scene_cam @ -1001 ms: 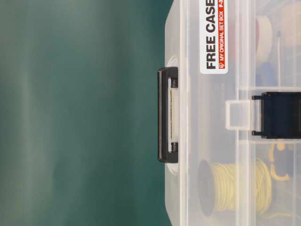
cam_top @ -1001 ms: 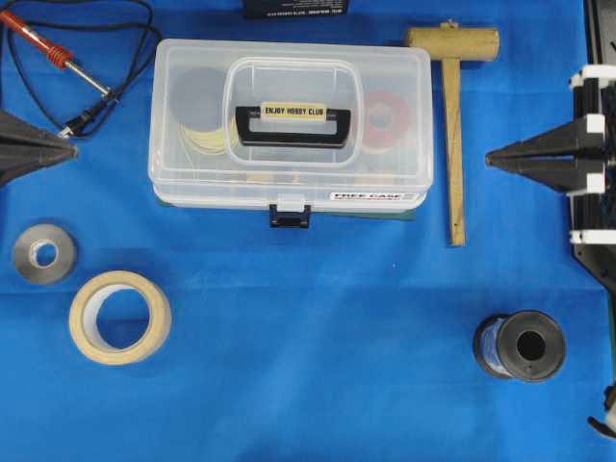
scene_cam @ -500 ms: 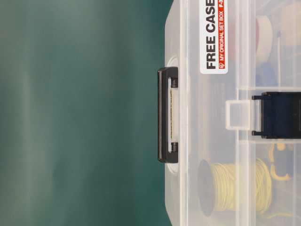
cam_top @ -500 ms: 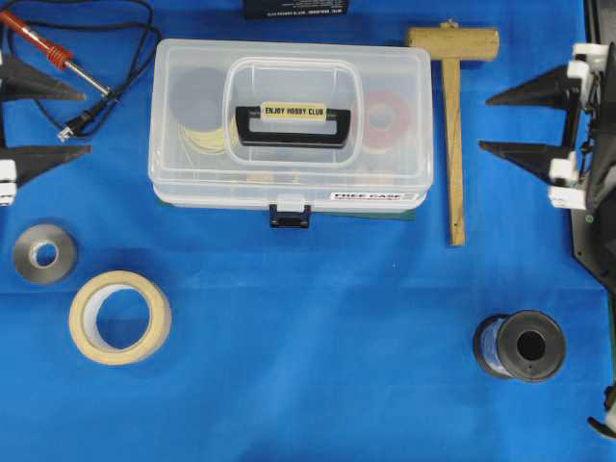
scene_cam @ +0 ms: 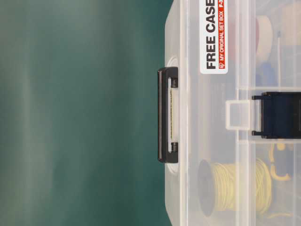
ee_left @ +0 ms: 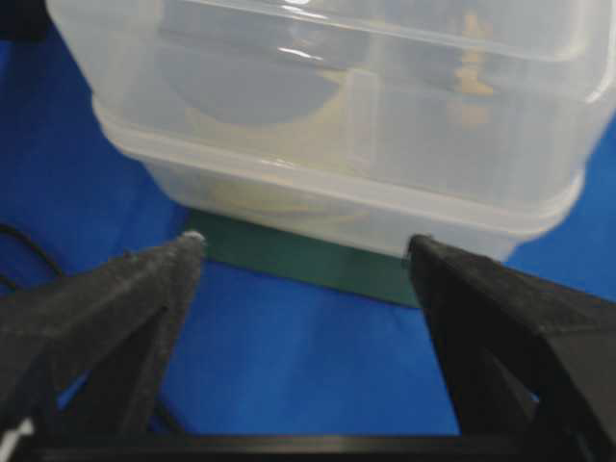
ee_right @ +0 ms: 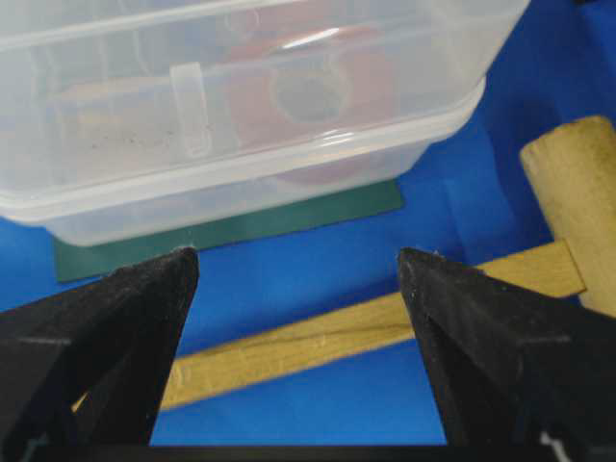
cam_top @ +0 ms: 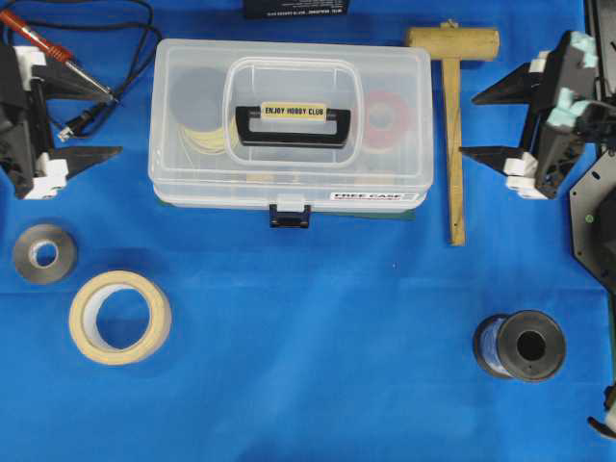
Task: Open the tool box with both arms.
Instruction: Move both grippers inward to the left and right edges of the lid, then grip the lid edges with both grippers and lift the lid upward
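- the clear plastic rectangular tool box sits shut toward the back middle of the blue-covered surface, on a thin green mat.
- its black handle carries a pale strip reading "enjoy hobby club".
- a white sticker on the front reads "free case", with "my original set box" in a red band beneath.
- the black front latch lies closed.
- the left hand hangs just off the box's left end, fingers spread wide apart, holding nothing.
- the right hand faces the box's right end, over a wooden mallet, fingers equally apart and empty.
- through the wall show a spool of yellow wire and a red ring.
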